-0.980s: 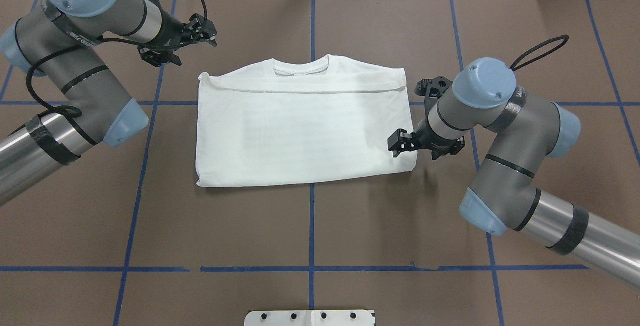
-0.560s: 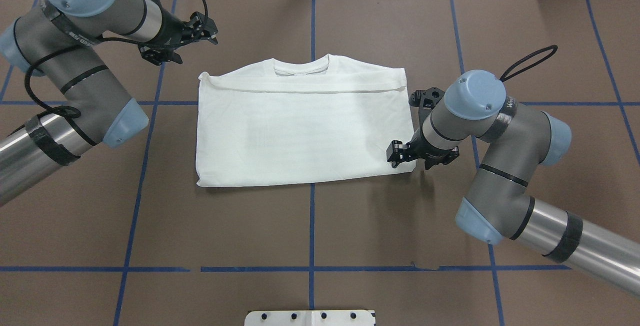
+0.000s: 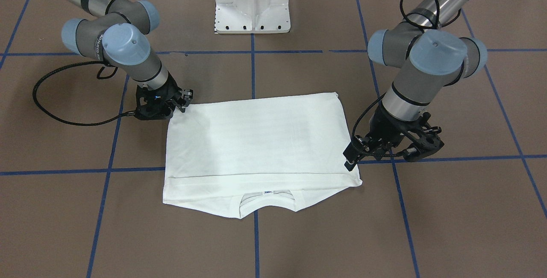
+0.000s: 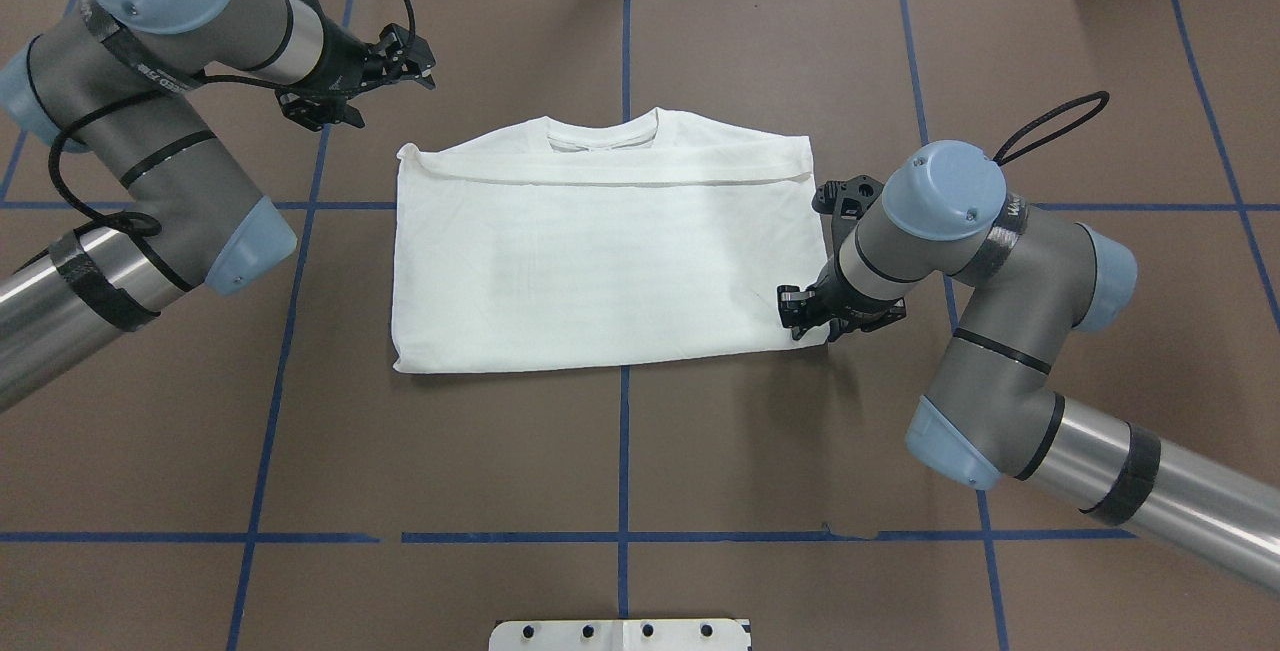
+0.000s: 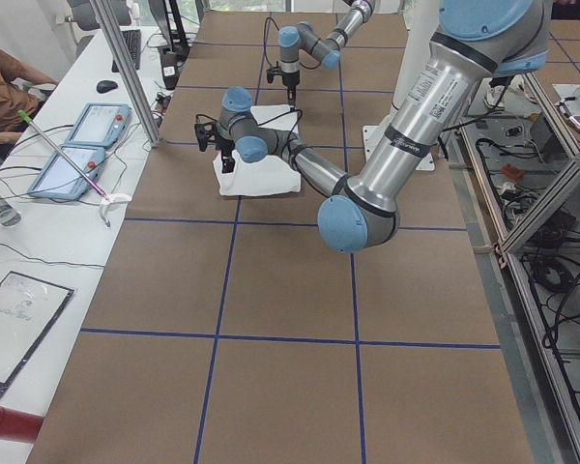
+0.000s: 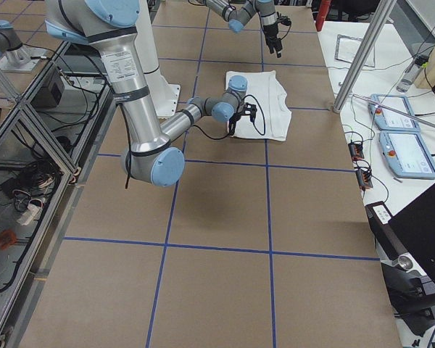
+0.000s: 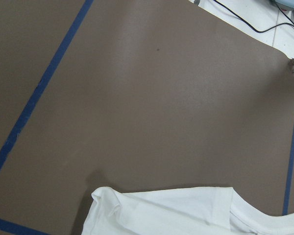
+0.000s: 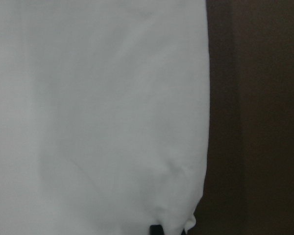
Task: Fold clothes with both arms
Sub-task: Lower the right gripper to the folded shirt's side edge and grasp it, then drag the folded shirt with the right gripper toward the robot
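Fingers [image 4: 790, 296] at T-shirt [image 4: 600, 261] corner, right arm [image 4: 1000, 261] bent (left arm [image 4: 170, 141] — raised)

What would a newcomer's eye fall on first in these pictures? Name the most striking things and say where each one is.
A white shirt, folded into a rectangle, lies in the middle of the brown table, its collar pointing away from the robot. The right gripper is low at the shirt's near right corner, while the left gripper hangs raised by the far left corner.
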{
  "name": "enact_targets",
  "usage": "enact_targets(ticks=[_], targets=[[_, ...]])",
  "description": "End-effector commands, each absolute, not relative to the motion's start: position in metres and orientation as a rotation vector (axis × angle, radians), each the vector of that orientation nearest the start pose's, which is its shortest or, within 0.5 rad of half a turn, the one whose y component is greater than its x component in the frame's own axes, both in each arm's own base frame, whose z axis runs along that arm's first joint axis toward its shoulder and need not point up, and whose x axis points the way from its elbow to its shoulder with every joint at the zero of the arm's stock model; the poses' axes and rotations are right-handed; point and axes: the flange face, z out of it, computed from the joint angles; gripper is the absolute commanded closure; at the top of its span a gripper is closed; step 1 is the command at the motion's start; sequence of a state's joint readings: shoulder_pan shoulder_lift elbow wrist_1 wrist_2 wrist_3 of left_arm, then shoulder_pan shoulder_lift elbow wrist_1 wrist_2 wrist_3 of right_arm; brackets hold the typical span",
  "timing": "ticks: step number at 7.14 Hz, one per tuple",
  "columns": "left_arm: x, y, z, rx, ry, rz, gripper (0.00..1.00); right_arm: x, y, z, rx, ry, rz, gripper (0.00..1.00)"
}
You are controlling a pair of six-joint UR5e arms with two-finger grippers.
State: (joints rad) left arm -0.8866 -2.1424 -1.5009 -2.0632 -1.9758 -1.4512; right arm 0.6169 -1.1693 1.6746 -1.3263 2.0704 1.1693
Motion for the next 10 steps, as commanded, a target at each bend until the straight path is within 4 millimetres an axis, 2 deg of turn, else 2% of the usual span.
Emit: enact_targets(ticks=[1, 2, 5, 6, 7, 8, 9, 10], targets=[[0.373, -0.606, 0.298, 0.149, 1.047, -0.494, 0.02, -0.465, -0.444, 0.358, -0.056, -0.879, 0.027, 1.00], [0.373, -0.606, 0.296, 0.151, 1.050, -0.493, 0.02, -0.447, -0.445, 0.361, -0.048, -0.884, 0.040, 1.00], [0.371, -0.604, 0.292, 0.157, 1.057, -0.491, 0.02, -0.366, -0.384, 0.398, -0.057, -0.860, 0.056, 1.00], [0.370, -0.603, 0.291, 0.159, 1.059, -0.490, 0.02, -0.355, -0.357, 0.406, -0.116, -0.851, 0.078, 1.00], [0.368, -0.604, 0.286, 0.188, 1.057, -0.502, 0.02, -0.361, -0.321, 0.408, -0.177, -0.853, 0.018, 1.00], [0.370, -0.603, 0.286, 0.191, 1.053, -0.503, 0.02, -0.370, -0.274, 0.406, -0.250, -0.853, -0.075, 1.00], [0.366, -0.597, 0.283, 0.193, 1.063, -0.507, 0.02, -0.375, -0.224, 0.405, -0.310, -0.836, -0.156, 1.00], [0.359, -0.587, 0.282, 0.195, 1.074, -0.508, 0.02, -0.389, -0.183, 0.394, -0.377, -0.829, -0.200, 1.00]])
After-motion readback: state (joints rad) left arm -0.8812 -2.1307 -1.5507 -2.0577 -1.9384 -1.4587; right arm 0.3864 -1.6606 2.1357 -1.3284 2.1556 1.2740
